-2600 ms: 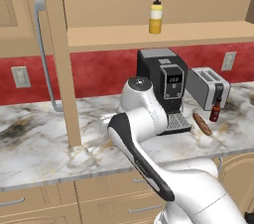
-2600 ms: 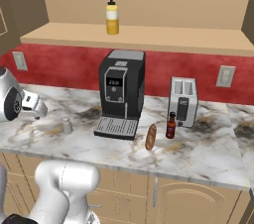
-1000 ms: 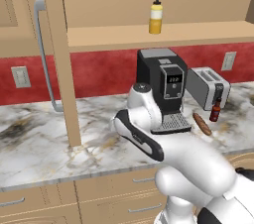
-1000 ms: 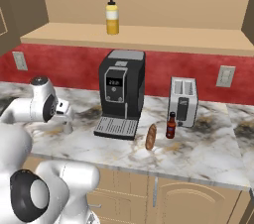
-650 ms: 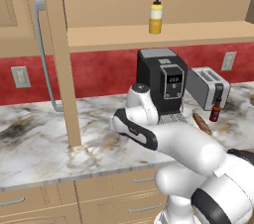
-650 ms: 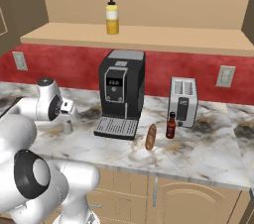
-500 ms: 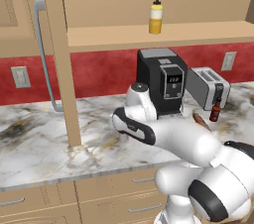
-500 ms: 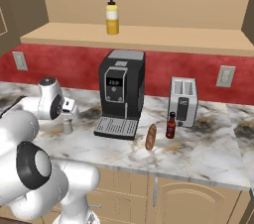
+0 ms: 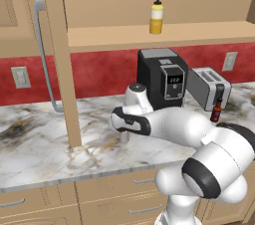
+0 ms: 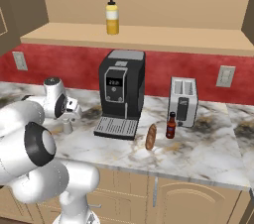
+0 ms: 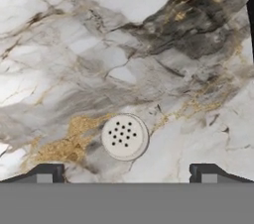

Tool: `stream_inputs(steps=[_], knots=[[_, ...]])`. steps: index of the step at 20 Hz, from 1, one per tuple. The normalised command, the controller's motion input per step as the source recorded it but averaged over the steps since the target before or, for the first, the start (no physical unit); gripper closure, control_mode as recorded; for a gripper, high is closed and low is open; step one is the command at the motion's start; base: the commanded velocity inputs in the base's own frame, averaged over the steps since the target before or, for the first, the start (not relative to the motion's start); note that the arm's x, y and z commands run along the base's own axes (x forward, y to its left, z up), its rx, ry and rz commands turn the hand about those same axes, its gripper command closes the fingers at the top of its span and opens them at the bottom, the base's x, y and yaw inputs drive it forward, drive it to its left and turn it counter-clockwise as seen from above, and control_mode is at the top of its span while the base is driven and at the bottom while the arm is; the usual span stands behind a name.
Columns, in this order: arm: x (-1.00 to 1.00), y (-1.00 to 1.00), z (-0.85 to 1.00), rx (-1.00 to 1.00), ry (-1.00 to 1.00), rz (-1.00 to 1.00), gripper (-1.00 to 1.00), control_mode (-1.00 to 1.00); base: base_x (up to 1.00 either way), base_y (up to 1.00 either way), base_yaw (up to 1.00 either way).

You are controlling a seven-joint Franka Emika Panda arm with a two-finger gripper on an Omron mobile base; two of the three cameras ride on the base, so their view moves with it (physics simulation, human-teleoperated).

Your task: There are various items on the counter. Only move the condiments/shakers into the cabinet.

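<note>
Shaker: white shaker (image 11: pixel 124 137) stands upright on the marble desk (image 11: pixel 74 59), its holed top facing me, left of the coffee machine (image 10: pixel 121 94).
Jaws: my jaws (image 11: pixel 126 173) hang right above it, spread, one tip on each side, apparently not touching.
Squeeze bottle: yellow squeeze bottle (image 9: pixel 156 16) on the cabinet shelf (image 9: pixel 199 32).
Sauce bottle: dark red sauce bottle (image 10: pixel 170 125) by the toaster (image 10: pixel 183 100), beside the baguette (image 10: pixel 150 136).
</note>
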Motion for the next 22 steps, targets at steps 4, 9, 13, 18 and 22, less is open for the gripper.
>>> stream_inputs(steps=[4,9,13,18,22], knots=[[0.01,0.00,-0.15,0.00,0.00,0.00,-1.00,-1.00,0.00,0.00,0.00],[0.06,0.00,-0.08,0.00,0.00,0.00,-1.00,-1.00,0.00,0.00,0.00],[0.07,0.00,-0.08,0.00,0.00,0.00,-1.00,-1.00,0.00,0.00,0.00],[0.05,0.00,-0.07,0.00,0.00,0.00,-1.00,-1.00,0.00,0.00,0.00],[0.00,0.00,-0.03,0.00,0.00,0.00,-1.00,-1.00,0.00,0.00,0.00]])
